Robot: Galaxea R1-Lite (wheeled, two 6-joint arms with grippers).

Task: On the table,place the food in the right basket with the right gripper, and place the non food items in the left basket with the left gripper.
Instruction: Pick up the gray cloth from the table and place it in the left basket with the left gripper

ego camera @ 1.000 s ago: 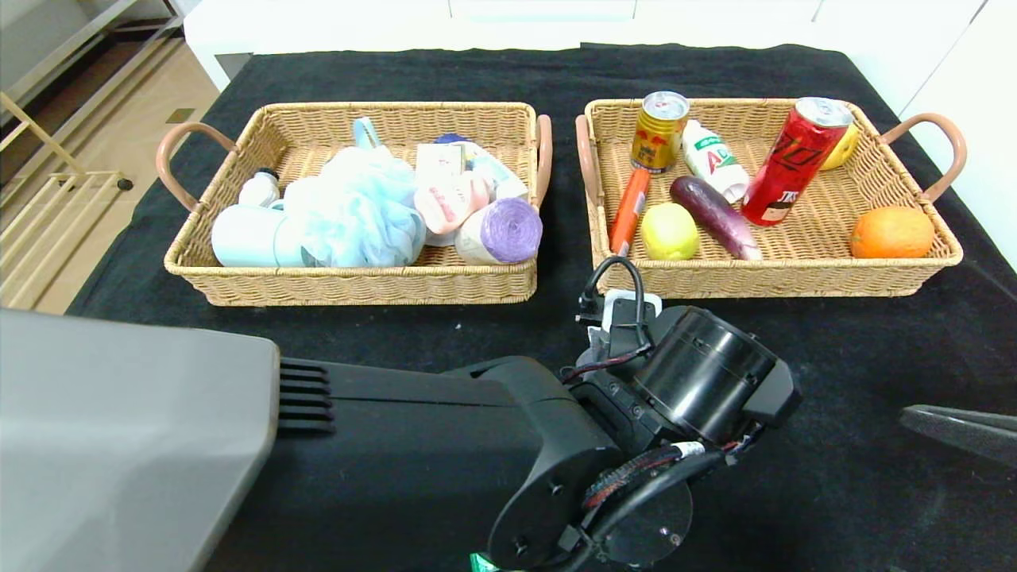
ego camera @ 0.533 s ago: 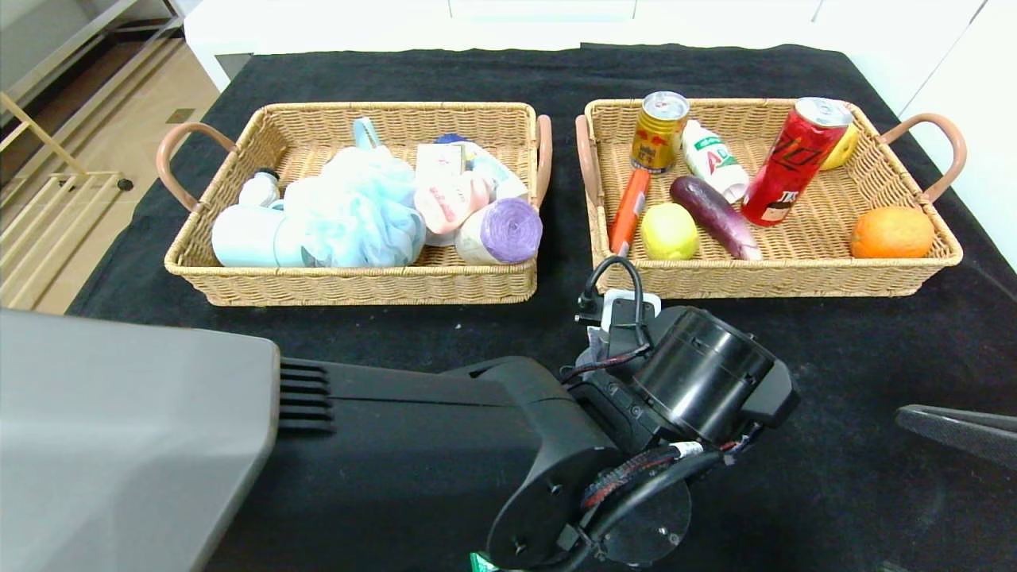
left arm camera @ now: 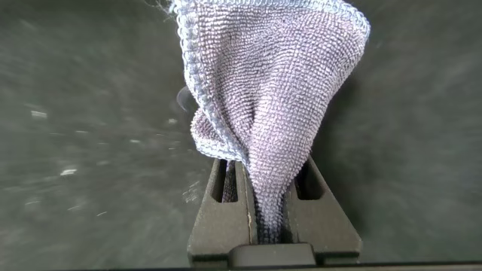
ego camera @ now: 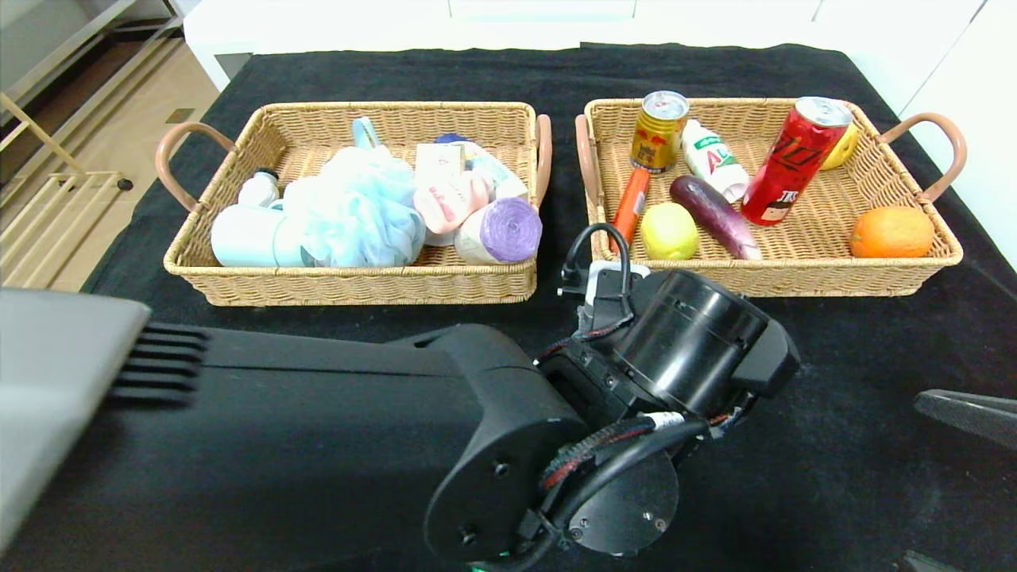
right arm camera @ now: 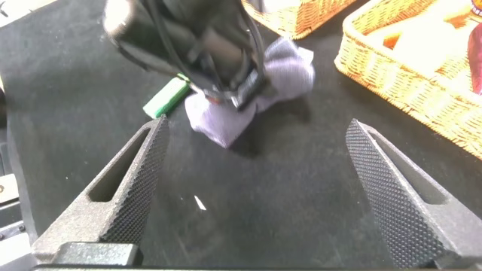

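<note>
My left gripper is shut on a grey towel, which hangs bunched from its jaws just above the black table. In the head view the left arm's wrist hides gripper and towel. The right wrist view shows the towel under that gripper, with a green chewing-gum pack lying beside it. My right gripper stands open and empty, low at the table's right front. The lemon and sausage lie in the right basket. Pouf, pink bottle and bag roll fill the left basket.
The right basket also holds an eggplant, an orange, a red can, a gold can and a white bottle. A mint flask lies in the left basket. The left arm spans the table's front.
The left arm has risen and swung a little toward the baskets, still gripping the towel. The right gripper has barely shifted.
</note>
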